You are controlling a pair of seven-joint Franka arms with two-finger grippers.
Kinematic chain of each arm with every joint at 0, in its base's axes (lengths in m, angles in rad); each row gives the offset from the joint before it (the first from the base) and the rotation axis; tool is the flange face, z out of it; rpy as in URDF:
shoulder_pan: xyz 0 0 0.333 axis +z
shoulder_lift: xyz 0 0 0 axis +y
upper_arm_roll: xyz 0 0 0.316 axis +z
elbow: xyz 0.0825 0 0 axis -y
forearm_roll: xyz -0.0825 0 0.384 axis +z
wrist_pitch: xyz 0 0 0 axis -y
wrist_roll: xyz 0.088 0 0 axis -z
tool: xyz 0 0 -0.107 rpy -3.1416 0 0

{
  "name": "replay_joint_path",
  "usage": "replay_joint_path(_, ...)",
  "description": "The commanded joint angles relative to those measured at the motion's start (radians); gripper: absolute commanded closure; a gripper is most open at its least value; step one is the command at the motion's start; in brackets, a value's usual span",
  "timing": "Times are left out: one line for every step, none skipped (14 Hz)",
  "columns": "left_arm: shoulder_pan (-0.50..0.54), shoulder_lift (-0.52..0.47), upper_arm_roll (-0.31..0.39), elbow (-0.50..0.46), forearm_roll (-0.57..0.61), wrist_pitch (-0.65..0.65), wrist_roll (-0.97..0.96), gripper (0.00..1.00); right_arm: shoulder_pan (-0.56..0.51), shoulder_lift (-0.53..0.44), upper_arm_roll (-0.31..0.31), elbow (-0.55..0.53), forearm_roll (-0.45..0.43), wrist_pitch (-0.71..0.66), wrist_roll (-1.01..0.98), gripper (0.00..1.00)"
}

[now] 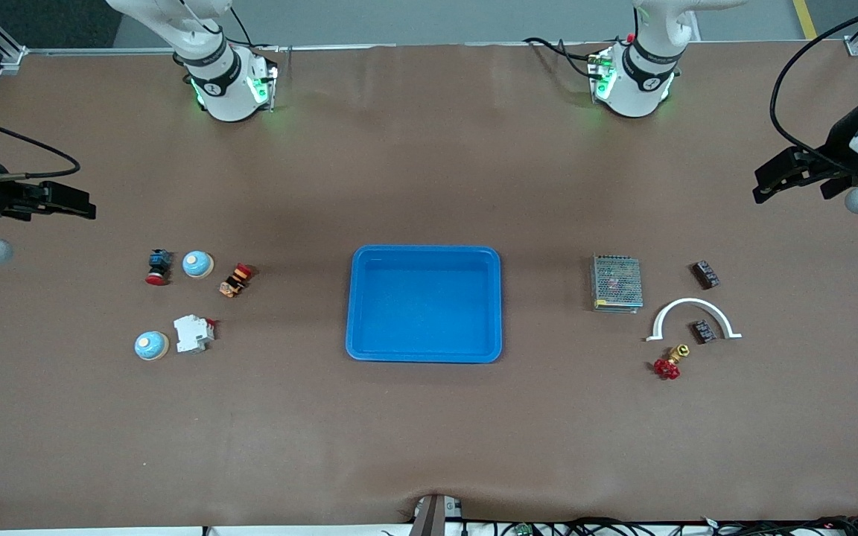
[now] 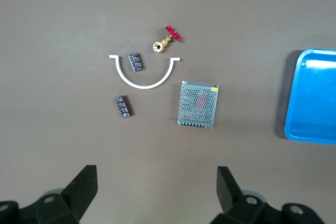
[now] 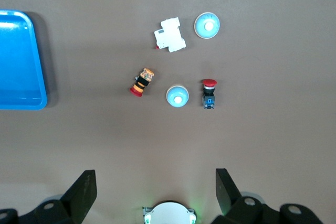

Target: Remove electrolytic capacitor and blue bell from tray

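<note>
Two black capacitors lie at the left arm's end of the table: one [image 1: 704, 274] [image 2: 123, 106] lies alone, the other [image 1: 703, 330] [image 2: 136, 61] inside a white arc [image 1: 693, 316]. Two blue bells stand at the right arm's end: one [image 1: 197, 263] [image 3: 177, 96] between a push button and an orange part, one [image 1: 151, 345] [image 3: 207, 25] nearer the front camera, beside a white breaker. The blue tray [image 1: 426, 304] lies mid-table with nothing in it. My left gripper [image 1: 775, 181] [image 2: 156, 187] and right gripper [image 1: 71, 202] [image 3: 156, 190] hang open and hold nothing, high over the table's two ends.
A mesh power supply [image 1: 616, 284] and a red-handled brass valve [image 1: 669, 362] lie near the capacitors. A red and blue push button [image 1: 159, 266], an orange and black part [image 1: 235, 280] and a white breaker [image 1: 193, 333] lie by the bells.
</note>
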Motion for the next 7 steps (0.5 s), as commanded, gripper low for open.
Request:
replay_joint_path(0.008,-0.041,-0.009,-0.038,0.008,0.012,0.002,0.00,-0.007,-0.124,0.002,-0.167,-0.001,0.104,0.014,0.00)
replay_joint_path(0.010,-0.046,-0.009,-0.049,0.008,0.013,0.009,0.00,-0.007,-0.161,0.000,-0.219,-0.003,0.141,0.014,0.00)
replay_joint_path(0.007,-0.064,-0.009,-0.073,0.008,0.021,0.009,0.00,-0.006,-0.182,-0.008,-0.251,-0.003,0.164,0.014,0.00)
replay_joint_path(0.005,-0.085,-0.010,-0.101,0.008,0.042,0.009,0.00,0.000,-0.184,-0.023,-0.256,-0.003,0.167,0.014,0.00)
replay_joint_path(0.007,-0.104,-0.015,-0.131,0.008,0.057,0.009,0.00,0.011,-0.181,-0.044,-0.253,-0.003,0.175,0.014,0.00)
replay_joint_path(0.007,-0.106,-0.016,-0.133,0.008,0.059,0.009,0.00,0.041,-0.181,-0.078,-0.253,-0.008,0.201,0.014,0.00)
replay_joint_path(0.007,-0.106,-0.016,-0.129,0.008,0.056,0.009,0.00,0.084,-0.178,-0.127,-0.250,-0.012,0.221,0.014,0.00)
